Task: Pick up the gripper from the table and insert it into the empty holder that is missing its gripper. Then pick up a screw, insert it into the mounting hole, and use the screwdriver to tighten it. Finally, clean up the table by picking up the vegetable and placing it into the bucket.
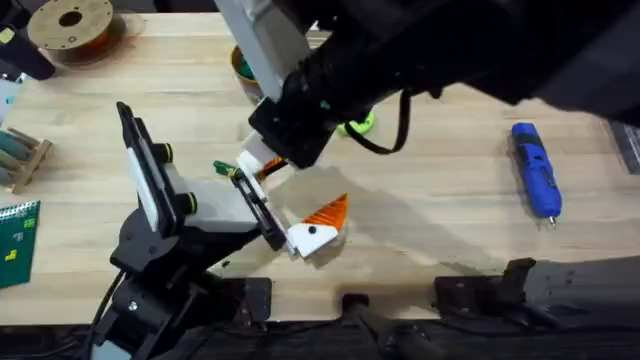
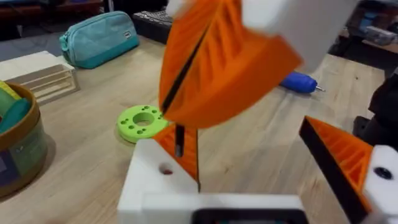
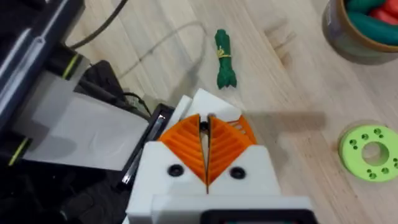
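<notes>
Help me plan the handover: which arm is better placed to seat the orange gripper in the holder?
Right. Its fingers are shut at the holder, which is part of the left arm.

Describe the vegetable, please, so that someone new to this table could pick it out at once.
Start from the round bucket with coloured toys in it on the wooden table. Some way from it, lying alone on the bare wood, is the vegetable: a slim dark-green leafy bundle with a yellow tie. The nearby green disc is brighter, flat and ring-shaped.
</notes>
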